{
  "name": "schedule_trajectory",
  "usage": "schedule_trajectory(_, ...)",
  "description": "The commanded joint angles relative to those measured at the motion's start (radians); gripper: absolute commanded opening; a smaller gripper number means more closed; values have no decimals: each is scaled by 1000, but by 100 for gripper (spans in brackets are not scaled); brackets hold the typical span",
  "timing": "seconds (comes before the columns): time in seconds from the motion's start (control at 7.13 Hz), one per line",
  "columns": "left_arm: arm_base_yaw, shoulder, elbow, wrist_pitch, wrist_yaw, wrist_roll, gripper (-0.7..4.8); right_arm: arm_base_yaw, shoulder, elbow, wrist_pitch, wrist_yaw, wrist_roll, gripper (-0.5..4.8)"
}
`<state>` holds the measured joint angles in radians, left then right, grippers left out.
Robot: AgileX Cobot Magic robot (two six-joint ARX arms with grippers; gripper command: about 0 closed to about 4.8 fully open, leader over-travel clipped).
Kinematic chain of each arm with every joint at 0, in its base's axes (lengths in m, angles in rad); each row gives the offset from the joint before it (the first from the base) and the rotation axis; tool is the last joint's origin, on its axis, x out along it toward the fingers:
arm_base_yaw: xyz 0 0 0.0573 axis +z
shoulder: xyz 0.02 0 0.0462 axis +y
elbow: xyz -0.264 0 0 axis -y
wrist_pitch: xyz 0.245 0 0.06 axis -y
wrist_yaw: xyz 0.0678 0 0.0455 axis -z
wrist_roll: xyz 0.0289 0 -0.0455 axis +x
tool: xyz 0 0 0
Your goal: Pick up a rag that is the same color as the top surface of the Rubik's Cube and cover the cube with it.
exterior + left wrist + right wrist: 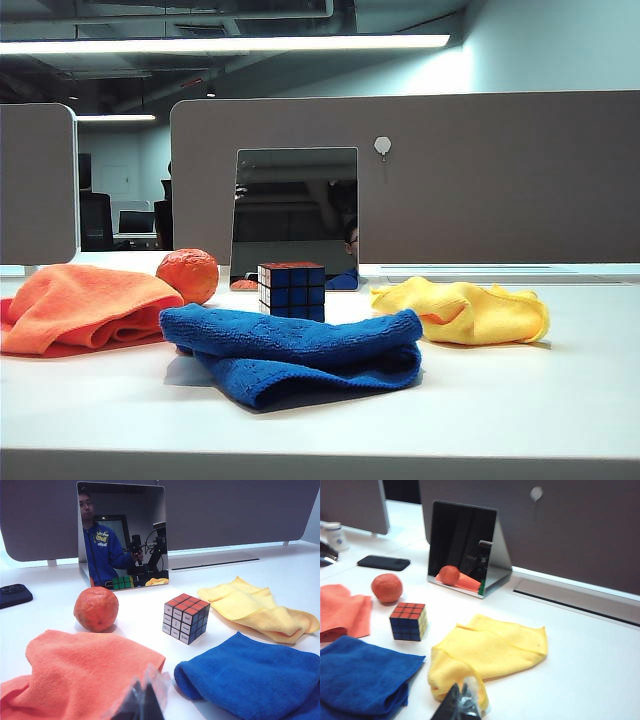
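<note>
On the white table (560, 400), nothing of the task is done yet. Rubik's Cube (292, 291) stands uncovered near the middle, in front of the small mirror (296, 215), orange-red face up, blue faces to the exterior camera. Orange rag (85, 305) lies crumpled at the left side, untouched, with the orange textured ball (188, 275) between it and the cube. 2 distractors: blue cloth (300, 350) just in front of the cube, yellow cloth (465, 310) to its right. Left gripper (142, 702) is held back short of the orange rag, jaws pressed together, holding nothing. Right gripper (461, 702) hangs over the near edge of the yellow cloth; its tips are closed together and empty. Neither arm shows in the exterior view. Remaining: grasp the orange rag, lift it, carry it over the ball, drape it on the cube. Left arm looks best placed.
</note>
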<state>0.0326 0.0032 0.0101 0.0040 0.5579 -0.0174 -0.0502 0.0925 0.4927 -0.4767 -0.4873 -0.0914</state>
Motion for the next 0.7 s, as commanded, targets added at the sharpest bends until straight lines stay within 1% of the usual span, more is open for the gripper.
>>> schedule_trajectory(0.14, -1, 1, 69, -31, 21, 0, -6, 44, 262, 230, -133, -111, -21, -5)
schedule_trajectory(0.28, -1, 1, 143, -141, 2, 5, -6, 100, 297, 231, -139, -95, -16, -5)
schedule_trajectory(0.42, -1, 1, 192, -198, -18, 19, -6, 152, 317, 231, -148, -43, -16, -5)
schedule_trajectory(0.56, -1, 13, 301, -303, -56, 18, -6, 375, 398, 231, -145, 148, -15, -5)
schedule_trajectory(0.7, -1, 32, 335, -312, -69, 17, -6, 486, 441, 231, -122, 248, -7, -5)
